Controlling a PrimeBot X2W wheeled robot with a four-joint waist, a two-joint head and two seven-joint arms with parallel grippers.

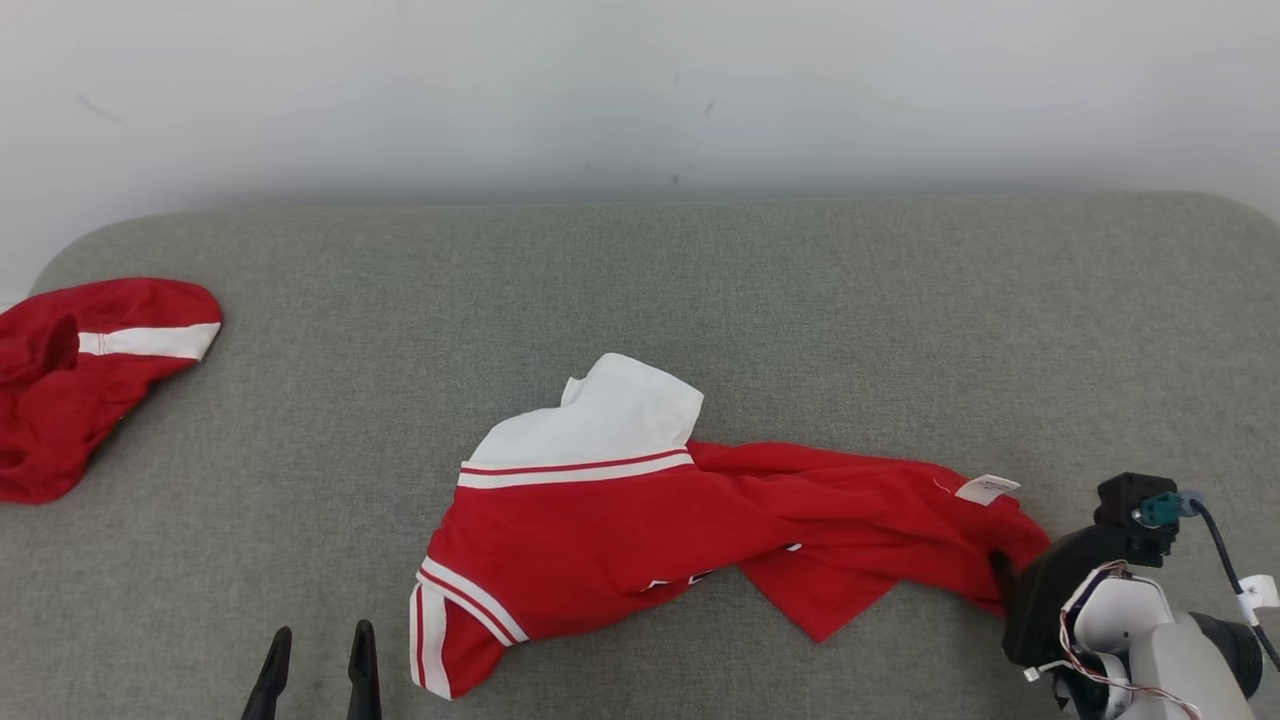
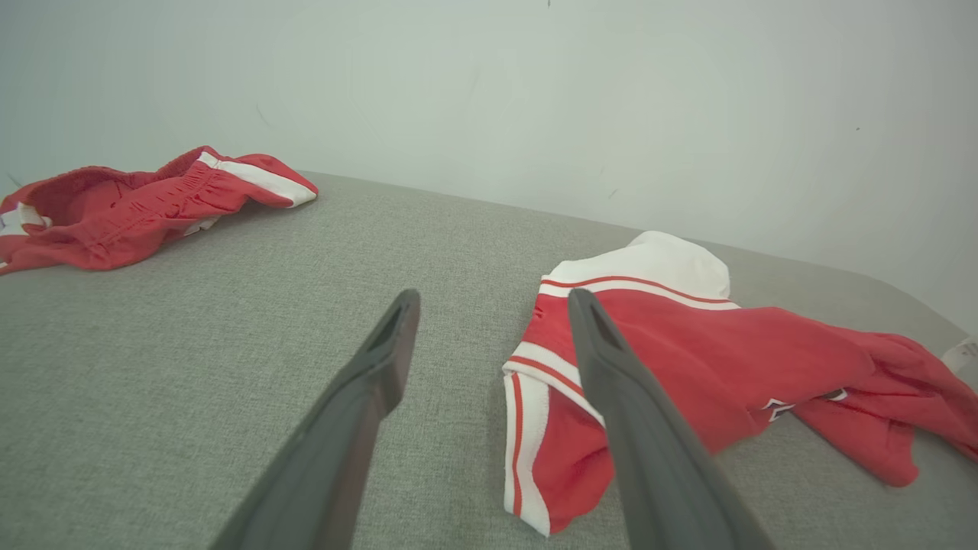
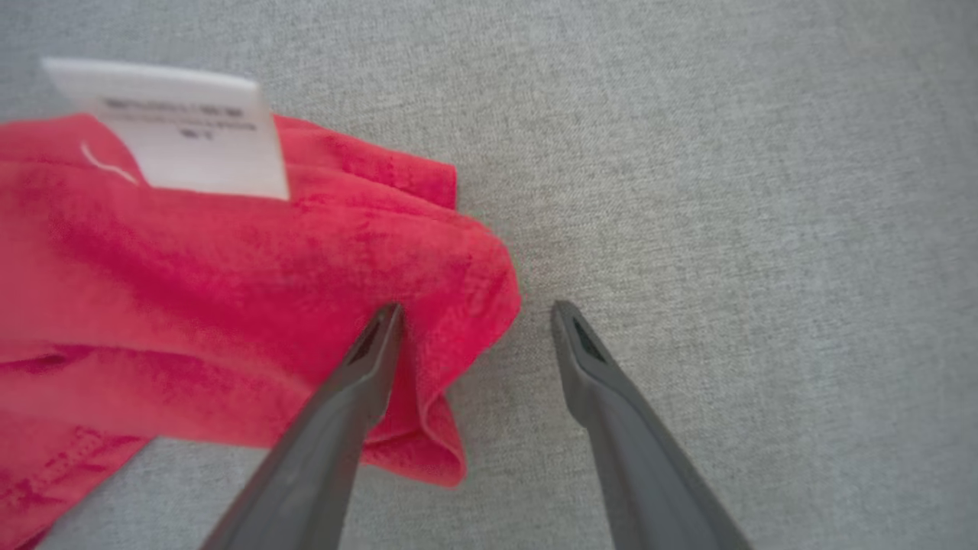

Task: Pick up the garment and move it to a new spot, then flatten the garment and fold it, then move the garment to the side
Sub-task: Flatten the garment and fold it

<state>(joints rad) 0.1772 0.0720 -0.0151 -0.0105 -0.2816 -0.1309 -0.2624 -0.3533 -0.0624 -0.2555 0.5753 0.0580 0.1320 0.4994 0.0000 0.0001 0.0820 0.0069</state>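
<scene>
The garment (image 1: 650, 520) is a red top with white panels and stripes, lying crumpled in the middle of the grey cushioned surface (image 1: 700, 290). Its white label (image 1: 987, 488) sits near its right end. My right gripper (image 3: 477, 307) is open at that right end. One finger (image 3: 359, 367) lies over the red cloth (image 3: 229, 290), the other over bare grey fabric, and the folded corner sits between them. My left gripper (image 1: 322, 630) stands open near the front edge, just left of the striped sleeve (image 2: 535, 412), holding nothing.
A second red piece of clothing with a white stripe (image 1: 80, 380) lies bunched at the far left edge of the surface. A pale wall (image 1: 640, 90) rises right behind the surface. My right wrist (image 1: 1120, 600) fills the lower right corner.
</scene>
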